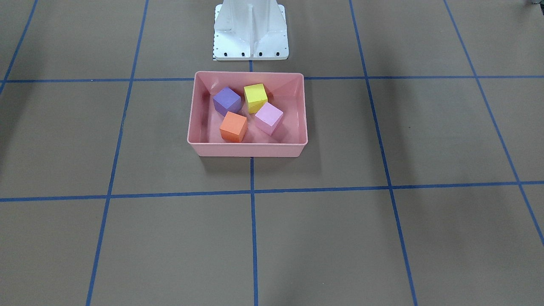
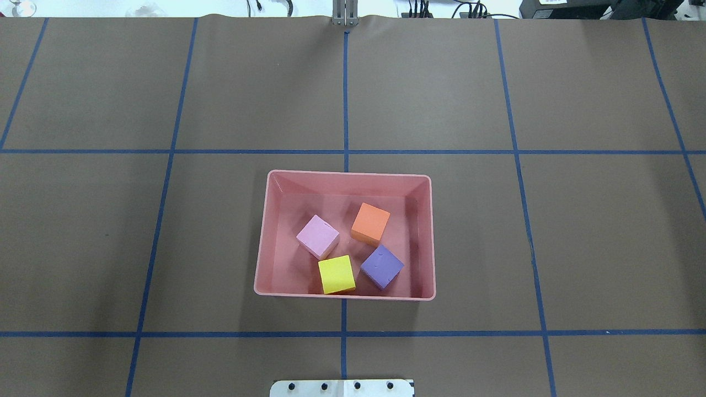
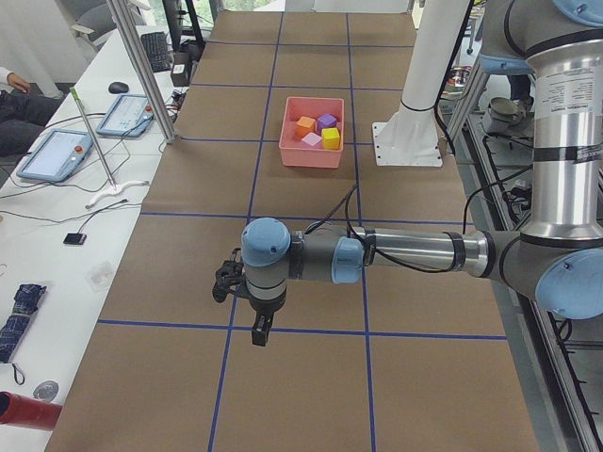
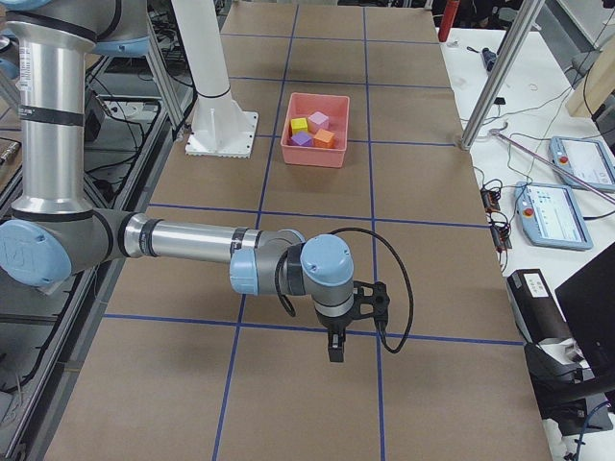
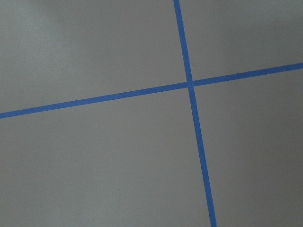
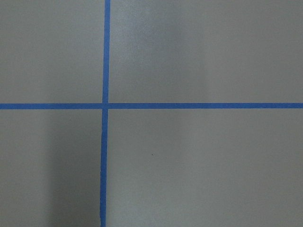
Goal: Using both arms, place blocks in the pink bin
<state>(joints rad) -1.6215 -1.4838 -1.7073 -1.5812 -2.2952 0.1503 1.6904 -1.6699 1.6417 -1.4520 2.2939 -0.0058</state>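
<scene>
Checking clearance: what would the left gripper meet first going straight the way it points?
The left gripper points down; it would likely meet the brown table paper by a blue tape crossing, well away from the pink bin.

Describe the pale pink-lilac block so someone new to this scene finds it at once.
In the overhead view, a salmon-pink bin sits centred on the brown table, ahead of the white pedestal base. Of the four cubes inside, the pale pink-lilac block is leftmost, up-left of the yellow block. It alone is pastel, lighter than the bin.
</scene>
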